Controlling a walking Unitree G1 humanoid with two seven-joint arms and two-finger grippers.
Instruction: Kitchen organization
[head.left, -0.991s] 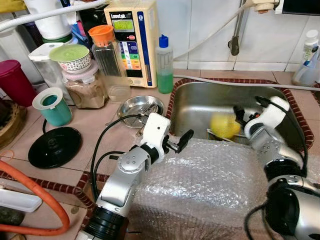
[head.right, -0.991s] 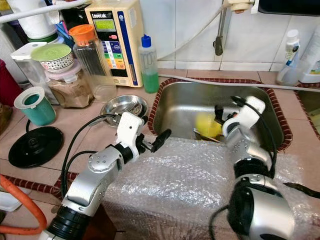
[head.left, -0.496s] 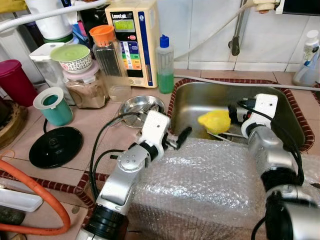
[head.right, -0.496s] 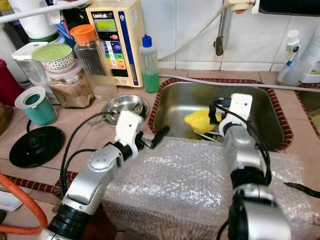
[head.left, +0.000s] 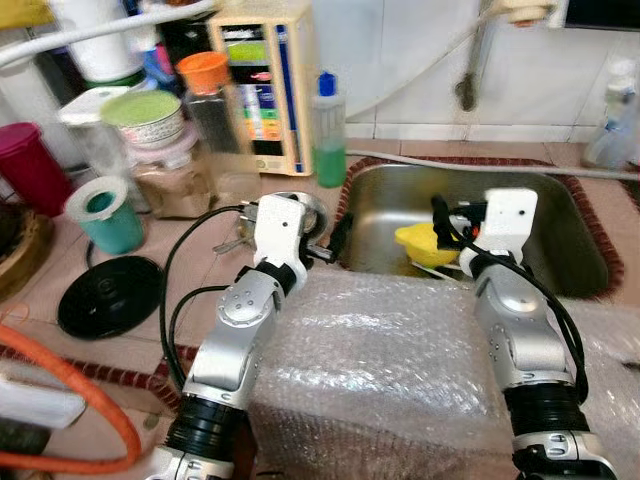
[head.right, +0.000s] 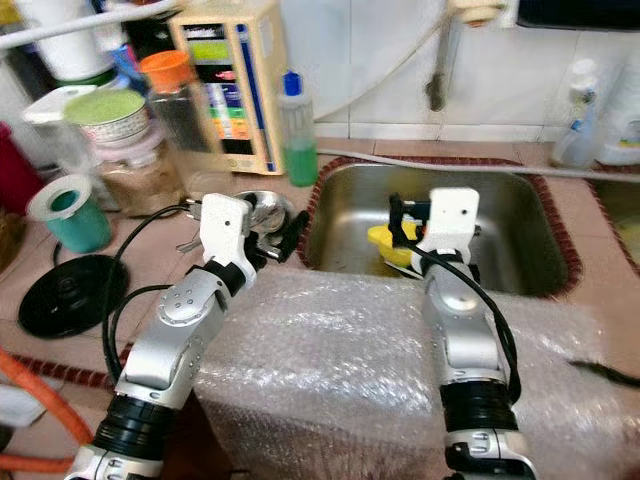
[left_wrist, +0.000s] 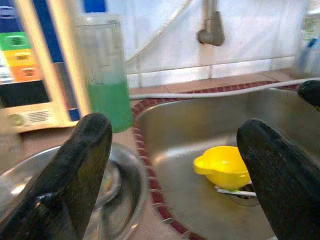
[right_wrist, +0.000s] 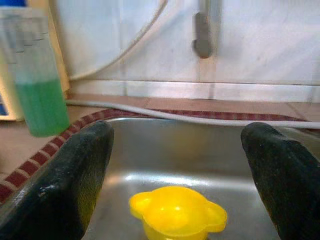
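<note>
Since it sits on the floor of the steel sink (head.left: 560, 240), close to the drain, the yellow plastic bowl (right_wrist: 177, 217) is the one piece to lift out; I judge it light, stiff and probably wet, so slippery, and best pinched across its rim or one of the two small lobed ears that stick out at either side. Two white utensils lie under its edge. At about 2 o'clock from the bowl the right gripper (head.left: 440, 222) hangs over the sink, its two black fingers (right_wrist: 75, 185) spread wide and empty, the bowl framed between them. At about 9 o'clock the left gripper (head.left: 335, 235) hovers at the sink's left rim, likewise wide apart and holding nothing; just beyond it rests one shallow steel dish (head.left: 290, 205). At 11 o'clock stands one bottle of green liquid (head.left: 328, 135); one sheet of bubble wrap (head.left: 400, 370) covers the near counter.
</note>
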